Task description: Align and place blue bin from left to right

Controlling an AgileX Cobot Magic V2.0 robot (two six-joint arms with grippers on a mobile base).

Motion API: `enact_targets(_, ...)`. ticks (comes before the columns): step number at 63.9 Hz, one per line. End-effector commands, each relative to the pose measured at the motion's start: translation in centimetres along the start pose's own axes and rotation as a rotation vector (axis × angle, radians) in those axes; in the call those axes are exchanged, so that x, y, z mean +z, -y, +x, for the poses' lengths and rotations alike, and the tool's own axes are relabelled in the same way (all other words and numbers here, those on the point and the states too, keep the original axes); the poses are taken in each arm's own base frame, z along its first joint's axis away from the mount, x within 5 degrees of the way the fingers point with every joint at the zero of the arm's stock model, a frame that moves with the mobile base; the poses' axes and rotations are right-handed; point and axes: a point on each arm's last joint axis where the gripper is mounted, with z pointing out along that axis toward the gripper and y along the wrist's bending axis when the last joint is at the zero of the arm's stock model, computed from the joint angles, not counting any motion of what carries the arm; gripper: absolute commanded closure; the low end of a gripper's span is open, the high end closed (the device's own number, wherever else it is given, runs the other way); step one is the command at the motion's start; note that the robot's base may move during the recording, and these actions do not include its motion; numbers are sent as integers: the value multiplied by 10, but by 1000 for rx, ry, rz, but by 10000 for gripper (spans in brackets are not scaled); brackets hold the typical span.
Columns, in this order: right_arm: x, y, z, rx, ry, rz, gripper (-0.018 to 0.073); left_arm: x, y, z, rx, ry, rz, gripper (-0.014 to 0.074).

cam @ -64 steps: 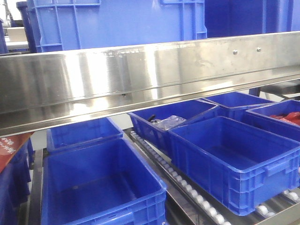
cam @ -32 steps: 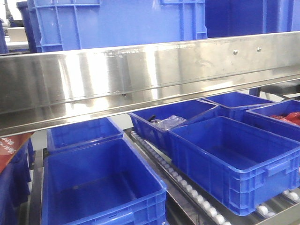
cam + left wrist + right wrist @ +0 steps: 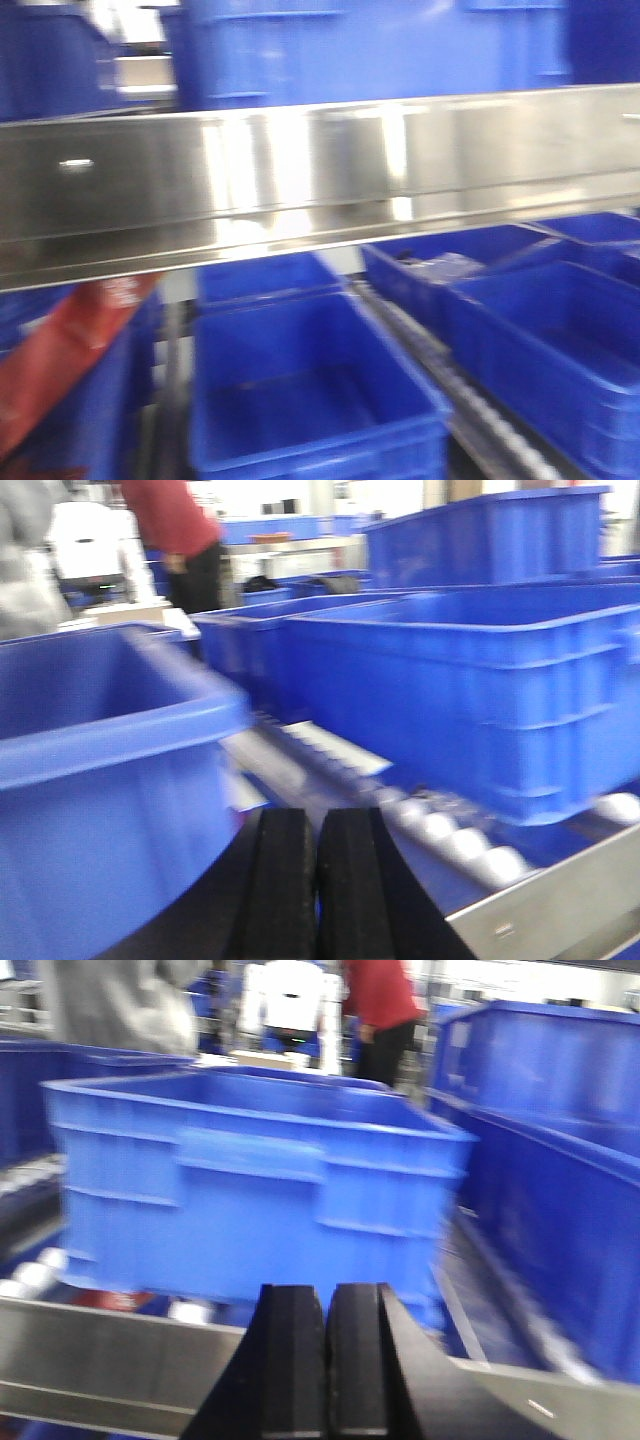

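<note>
The blue bin [image 3: 330, 45], a large medium-blue ribbed crate, stands on the upper level behind the steel rail [image 3: 300, 170], and only its lower wall shows. In the left wrist view a large crate [image 3: 490, 530] at the back right may be the same one. My left gripper [image 3: 317, 820] is shut and empty, low between two smaller bins over the roller lane [image 3: 450, 835]. My right gripper [image 3: 327, 1295] is also shut and empty, just in front of a steel rail [image 3: 100, 1360] with a smaller bin [image 3: 250, 1200] behind it. Neither gripper shows in the front view.
Smaller dark-blue bins [image 3: 310, 390] [image 3: 560, 340] sit on the lower roller lanes, one [image 3: 440, 270] holding clear-wrapped items. A red object [image 3: 70, 350] lies at the lower left. A person in red [image 3: 175, 530] stands behind the shelves. Bin walls [image 3: 100, 780] [image 3: 470, 700] flank my left gripper.
In the front view the whole scene has slid to the right and is now motion-blurred. More of the red object shows at the left.
</note>
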Motion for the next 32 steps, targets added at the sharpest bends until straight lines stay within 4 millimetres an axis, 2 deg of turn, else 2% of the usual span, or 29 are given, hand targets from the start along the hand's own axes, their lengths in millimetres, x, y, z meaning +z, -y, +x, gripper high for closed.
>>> enact_targets(1,-1,1,-1,-14,26,9,638,-2,0,-2,-2,23,8,592)
enact_targets(32,-1,1,-1,-14,26,9,638,-2,0,-2,-2,23,8,592)
